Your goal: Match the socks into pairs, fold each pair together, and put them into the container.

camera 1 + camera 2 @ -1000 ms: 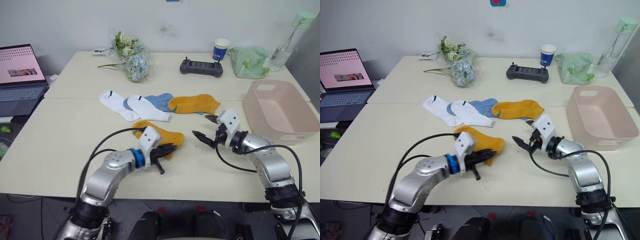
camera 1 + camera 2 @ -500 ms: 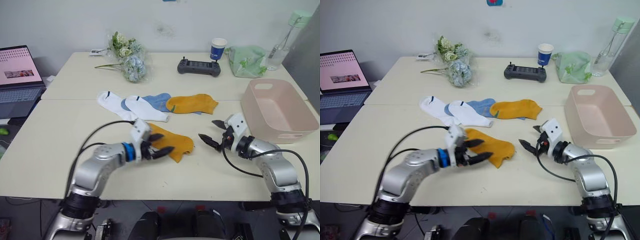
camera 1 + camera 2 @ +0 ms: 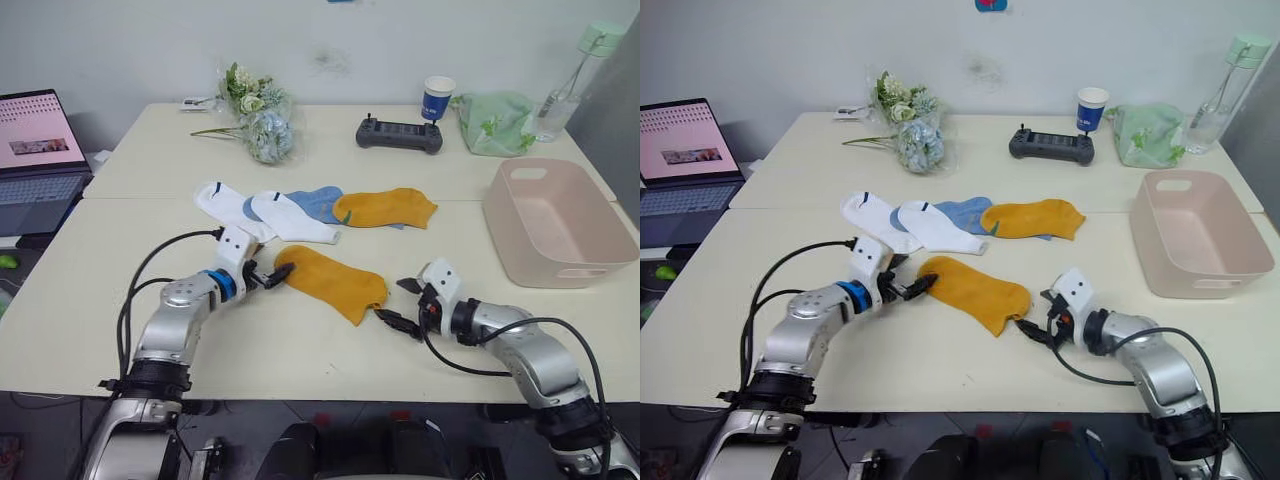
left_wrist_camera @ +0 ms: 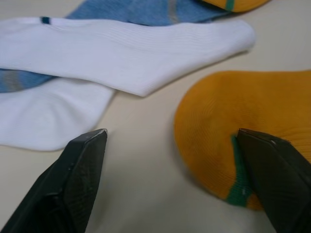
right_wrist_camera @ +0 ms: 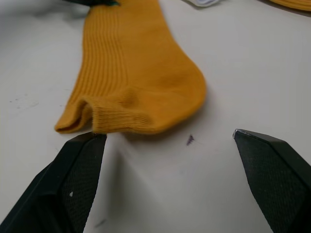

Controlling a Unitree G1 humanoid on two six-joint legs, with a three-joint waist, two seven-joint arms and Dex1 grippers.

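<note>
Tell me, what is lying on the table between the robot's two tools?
In the left eye view, one flat mustard-orange ankle sock stretches between them: the left tool is open at one end, the right tool open at the other.

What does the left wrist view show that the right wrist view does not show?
The left wrist view alone shows two white socks overlapping a blue sock, and the toe end of the near orange sock with its green mark, by the open left pincer. The right wrist view alone shows that sock's ribbed cuff end in front of the open right pincer, and a small dark speck on the table. Both show this one orange sock lying flat on the pale table.
</note>
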